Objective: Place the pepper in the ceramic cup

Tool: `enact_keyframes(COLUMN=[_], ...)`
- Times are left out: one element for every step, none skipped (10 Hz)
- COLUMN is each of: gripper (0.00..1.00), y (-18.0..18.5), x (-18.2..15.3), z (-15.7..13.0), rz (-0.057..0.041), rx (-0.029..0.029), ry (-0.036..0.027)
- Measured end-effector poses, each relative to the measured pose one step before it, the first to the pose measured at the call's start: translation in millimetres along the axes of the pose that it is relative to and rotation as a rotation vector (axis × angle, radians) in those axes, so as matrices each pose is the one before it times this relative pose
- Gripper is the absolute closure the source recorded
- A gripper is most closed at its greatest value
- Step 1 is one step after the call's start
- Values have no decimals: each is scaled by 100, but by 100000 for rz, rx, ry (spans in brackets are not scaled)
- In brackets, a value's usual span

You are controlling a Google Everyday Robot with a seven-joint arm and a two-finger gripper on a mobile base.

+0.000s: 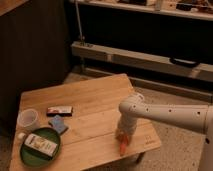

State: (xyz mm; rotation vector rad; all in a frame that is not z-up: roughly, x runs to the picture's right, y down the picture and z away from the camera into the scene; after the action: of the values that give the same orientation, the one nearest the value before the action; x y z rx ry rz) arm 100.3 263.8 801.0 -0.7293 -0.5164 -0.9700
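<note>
A light wooden table is seen from above at an angle. It stands on a speckled floor with a dark metal rack behind it.

A white robot arm reaches in from the right and bends down over the table's near right corner. Its pincer points straight down at the tabletop there, directly over the pepper. Only the pepper's orange-red lower end shows, against the wood close to the table's near edge; the pincer hides the rest. Whether the pincer is clenched on the pepper or released cannot be told from this angle.

The cup (pale, round, no handle) stands upright near the table's left edge, well apart from the pepper. Just in front of it, at the near left corner, sits a green plate carrying a small pale box.

To the right of the cup lies a dark flat packet. Just beside the packet, toward the viewer, is a blue pad close to the plate's rim. A tiny white object lies by the plate's left side.
</note>
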Motion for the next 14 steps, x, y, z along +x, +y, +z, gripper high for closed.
enact_keyframes(gripper=[43, 43, 43, 43, 45, 53, 62, 64, 64, 65, 72, 83, 88, 89], y=[-135, 58, 163, -22, -6, 119, -165, 290, 101, 113, 28, 62, 390, -111], x=[40, 40, 58, -3, 10, 246, 924, 703, 178, 99, 36, 9, 300, 118], z=[-62, -29, -37, 3, -3, -119, -278, 47, -2, -3, -59, 8, -149, -1064], rz=[-475, 15, 289, -116, -38, 141, -60, 958, 551, 376, 36, 28, 686, 1270], rx=[-582, -104, -47, 9, -78, -1297, -1768, -1483, -811, -366, -31, -89, -733, 1591], ry=[459, 124, 66, 5, 33, 1011, 2683, 1235, 913, 445, 83, 25, 1761, 3206])
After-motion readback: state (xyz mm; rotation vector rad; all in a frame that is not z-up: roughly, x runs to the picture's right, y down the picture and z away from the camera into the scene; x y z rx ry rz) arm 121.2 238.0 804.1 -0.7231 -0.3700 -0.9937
